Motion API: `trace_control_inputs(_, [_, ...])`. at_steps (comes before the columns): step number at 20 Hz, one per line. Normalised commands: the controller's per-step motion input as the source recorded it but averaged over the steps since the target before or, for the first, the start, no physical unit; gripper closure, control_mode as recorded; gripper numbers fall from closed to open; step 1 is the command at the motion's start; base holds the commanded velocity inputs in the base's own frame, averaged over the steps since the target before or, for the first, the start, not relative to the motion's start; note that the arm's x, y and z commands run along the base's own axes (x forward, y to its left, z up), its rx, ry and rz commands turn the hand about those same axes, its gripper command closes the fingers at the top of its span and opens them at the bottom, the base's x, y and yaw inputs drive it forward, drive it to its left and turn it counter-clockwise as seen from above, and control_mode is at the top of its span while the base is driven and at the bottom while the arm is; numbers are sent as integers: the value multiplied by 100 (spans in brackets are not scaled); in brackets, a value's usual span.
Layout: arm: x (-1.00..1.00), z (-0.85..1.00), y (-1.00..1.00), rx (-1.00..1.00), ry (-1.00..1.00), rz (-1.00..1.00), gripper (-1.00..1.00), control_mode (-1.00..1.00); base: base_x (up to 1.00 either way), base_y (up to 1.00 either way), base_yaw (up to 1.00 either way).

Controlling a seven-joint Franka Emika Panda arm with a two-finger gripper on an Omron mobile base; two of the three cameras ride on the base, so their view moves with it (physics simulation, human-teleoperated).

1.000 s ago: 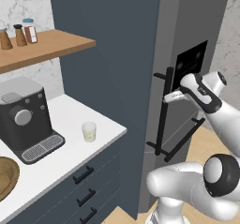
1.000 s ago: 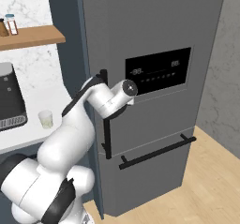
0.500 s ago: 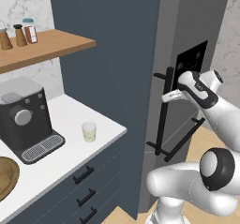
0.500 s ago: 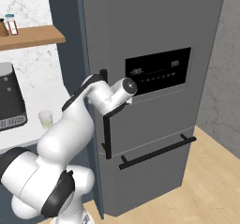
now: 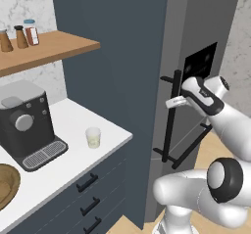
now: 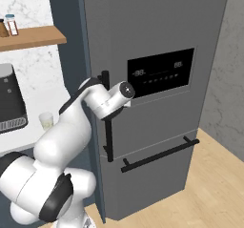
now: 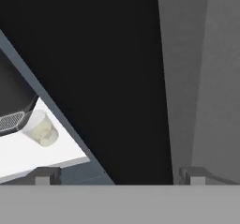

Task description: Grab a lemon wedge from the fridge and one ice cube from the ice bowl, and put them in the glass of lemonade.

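Observation:
The fridge is shut, so the lemon wedge is hidden. My gripper stands open at the upper part of its black vertical handle. In the hand view the dark bar lies between my two fingertips. The glass of lemonade stands on the white counter left of the fridge. The brown ice bowl shows partly at the lower left edge of the left base view.
A black coffee machine sits left of the glass. A wooden shelf with spice jars hangs above it. A navy cabinet wall separates counter and fridge. The fridge's lower drawer has a horizontal handle.
My hand has edged a little left, closer onto the fridge handle. The jaws have stayed open and the door has not moved.

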Motion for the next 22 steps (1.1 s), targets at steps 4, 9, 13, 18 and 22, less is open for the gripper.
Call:
trace_control_inputs(4, [12,0,16,0,0,0,-100,-100,0,0,0])
trace_control_inputs(9, [0,0,29,-1,0,0,100,-100,0,0,0])
trace_control_inputs(13, [0,0,0,0,0,0,100,-100,0,0,0])
trace_control_inputs(18, [1,0,0,-3,-8,0,100,-100,0,0,0])
trace_control_inputs(22, [1,0,-27,-6,-2,-2,100,-100,0,0,0])
